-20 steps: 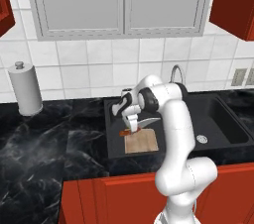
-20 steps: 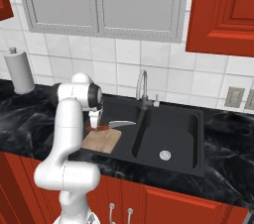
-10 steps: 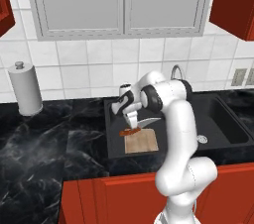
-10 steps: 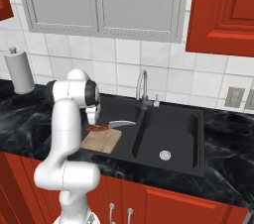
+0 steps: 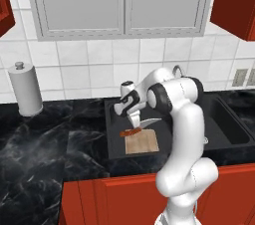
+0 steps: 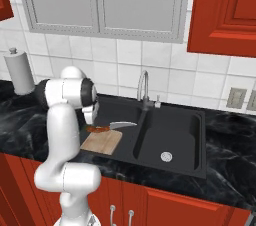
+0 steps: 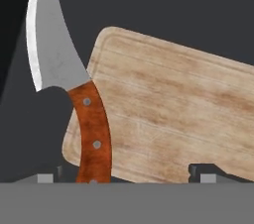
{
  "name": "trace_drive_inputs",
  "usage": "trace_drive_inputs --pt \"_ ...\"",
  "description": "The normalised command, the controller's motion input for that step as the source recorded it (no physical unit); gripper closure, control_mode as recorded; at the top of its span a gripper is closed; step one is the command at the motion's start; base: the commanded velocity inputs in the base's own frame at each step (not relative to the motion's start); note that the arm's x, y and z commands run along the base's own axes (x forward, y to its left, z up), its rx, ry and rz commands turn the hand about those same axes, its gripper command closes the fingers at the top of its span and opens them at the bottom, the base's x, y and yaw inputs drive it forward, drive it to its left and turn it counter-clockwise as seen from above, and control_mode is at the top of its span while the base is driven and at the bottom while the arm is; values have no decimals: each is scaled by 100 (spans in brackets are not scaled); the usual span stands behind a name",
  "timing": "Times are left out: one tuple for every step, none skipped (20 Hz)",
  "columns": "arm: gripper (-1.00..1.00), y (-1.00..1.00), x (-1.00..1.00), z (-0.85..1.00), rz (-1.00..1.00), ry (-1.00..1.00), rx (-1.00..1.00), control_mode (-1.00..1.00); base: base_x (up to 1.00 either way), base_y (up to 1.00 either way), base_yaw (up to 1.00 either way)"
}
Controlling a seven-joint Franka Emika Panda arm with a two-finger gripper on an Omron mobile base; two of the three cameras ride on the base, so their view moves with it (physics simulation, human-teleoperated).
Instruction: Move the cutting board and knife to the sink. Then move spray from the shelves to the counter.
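The claw (image 5: 133, 121) hangs over the left basin of the sink (image 5: 113, 144), pointing down. In the hand view its two finger tips stand well apart at the bottom edge, one (image 7: 45, 177) left of the knife handle and one (image 7: 206, 172) far to the right, so the claw is spread wide; whether the left tip touches the handle cannot be told.

The knife (image 5: 139, 127) lies just below the claw. In the left base view its long axis runs left to right: the reddish-brown handle is at the left, over the far left corner of the cutting board, and the curved silver-grey blade points right and slightly away, out past the board's far edge. In the hand view the knife (image 7: 67, 86) shows three rivets along the handle, with the blade tapering to a hooked tip. No writing or maker's mark can be read on it.

The cutting board (image 5: 141, 143) lies flat in the left basin, pale wood with rounded corners, its long axis running near to far. In the hand view the cutting board (image 7: 173, 111) shows grain lines and a shallow groove along its rim.

The sink is a dark double basin; in the right base view a round drain sits in the right basin and a thin metal faucet (image 6: 144, 88) rises behind the divider. The counter (image 5: 45, 144) is black with white veining over red cabinet fronts. A paper towel roll (image 5: 25, 88) stands at the far left against the white-tiled wall. Grey wall cabinets (image 5: 122, 1) hang above, with red ones to either side.
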Motion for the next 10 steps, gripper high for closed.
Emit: trace_drive_inputs --pt "-100 -9 -44 34 0 -12 0 -100 0 0 0" --pt "-100 -10 -46 32 1 -14 0 -100 0 0 0" --pt "-100 -10 -46 33 1 -15 0 -100 0 0 0" --pt "-100 -11 -45 32 1 -13 0 -100 0 0 0" --pt "-100 -10 -44 35 1 -13 0 -100 0 0 0" --pt "-100 -9 -41 38 2 -12 0 -100 0 0 0" --pt "-100 -8 -40 41 3 -11 0 -100 0 0 0" --pt "-100 -7 -36 44 5 -7 0 -100 0 0 0" --pt "-100 -6 -35 45 7 -5 0 -100 0 0 0" --pt "-100 -6 -36 46 9 -6 0 -100 0 0 0"
